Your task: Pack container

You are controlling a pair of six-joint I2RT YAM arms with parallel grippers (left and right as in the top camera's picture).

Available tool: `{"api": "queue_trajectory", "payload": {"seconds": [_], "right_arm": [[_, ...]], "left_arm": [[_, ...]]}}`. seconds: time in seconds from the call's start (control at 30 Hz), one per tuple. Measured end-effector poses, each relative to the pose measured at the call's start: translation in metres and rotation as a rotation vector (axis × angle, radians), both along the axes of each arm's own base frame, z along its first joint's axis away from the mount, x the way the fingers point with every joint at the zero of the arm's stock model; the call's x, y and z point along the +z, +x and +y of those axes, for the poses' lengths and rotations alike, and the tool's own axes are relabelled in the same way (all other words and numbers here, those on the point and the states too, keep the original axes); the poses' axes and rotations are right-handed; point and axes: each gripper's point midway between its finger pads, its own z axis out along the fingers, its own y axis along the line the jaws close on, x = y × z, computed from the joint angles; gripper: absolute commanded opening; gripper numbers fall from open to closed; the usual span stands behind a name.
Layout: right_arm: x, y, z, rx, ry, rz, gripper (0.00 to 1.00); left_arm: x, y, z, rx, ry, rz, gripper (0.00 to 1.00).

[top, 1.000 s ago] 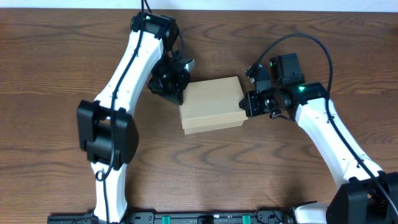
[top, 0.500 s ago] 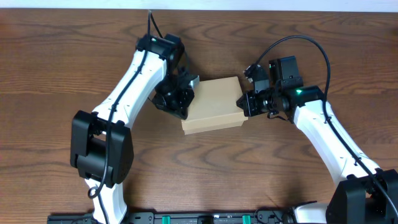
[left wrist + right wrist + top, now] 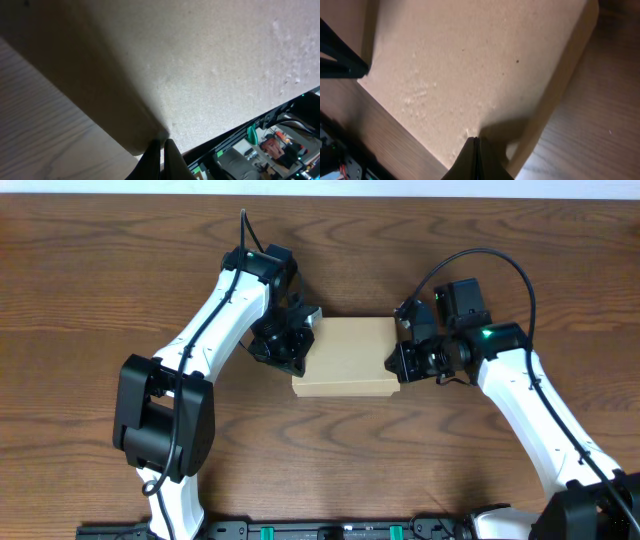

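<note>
The container (image 3: 345, 358) is a plain tan cardboard box with its lid down, lying at the middle of the table. My left gripper (image 3: 302, 345) is shut and presses against the box's left end; in the left wrist view its fingertips (image 3: 162, 145) touch the box's lower corner (image 3: 210, 65). My right gripper (image 3: 395, 360) is shut and rests on the box's right edge; in the right wrist view its closed fingertips (image 3: 475, 142) press on the box's top (image 3: 470, 65).
The dark wooden table (image 3: 100, 300) surrounds the box. The black rail of the robot's base (image 3: 330, 530) runs along the table's front edge. No other loose objects show.
The box has turned from a tilted pose to square with the table and shifted slightly toward the front. Both grippers moved with it, staying at its two ends.
</note>
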Motion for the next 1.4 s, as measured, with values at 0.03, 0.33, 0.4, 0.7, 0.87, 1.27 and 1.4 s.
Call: {"api": "queue_trajectory", "payload": {"seconds": [0.03, 0.33, 0.4, 0.7, 0.87, 1.27, 1.4], "right_arm": [[0.0, -0.001, -0.001, -0.002, -0.007, 0.001, 0.01], [0.002, -0.005, -0.005, 0.001, -0.028, 0.001, 0.01], [0.006, -0.009, -0.008, -0.005, -0.047, 0.009, 0.01], [0.055, -0.016, -0.015, -0.017, -0.046, -0.119, 0.01], [0.028, -0.018, -0.016, -0.013, -0.063, -0.084, 0.01], [-0.029, -0.035, -0.018, -0.004, -0.08, 0.068, 0.01], [-0.028, -0.032, -0.017, -0.005, -0.077, 0.053, 0.01]], "left_arm": [[0.0, 0.0, 0.0, 0.0, -0.002, 0.001, 0.06], [0.0, 0.001, -0.002, 0.007, -0.008, -0.002, 0.06], [0.0, 0.001, -0.002, 0.01, -0.008, -0.001, 0.06], [0.0, 0.002, -0.002, 0.023, -0.007, 0.005, 0.06], [0.0, 0.002, -0.003, 0.023, -0.008, 0.005, 0.06], [0.0, 0.003, -0.004, 0.022, -0.013, -0.003, 0.06], [-0.001, 0.005, -0.004, 0.029, -0.011, -0.007, 0.06]]}}
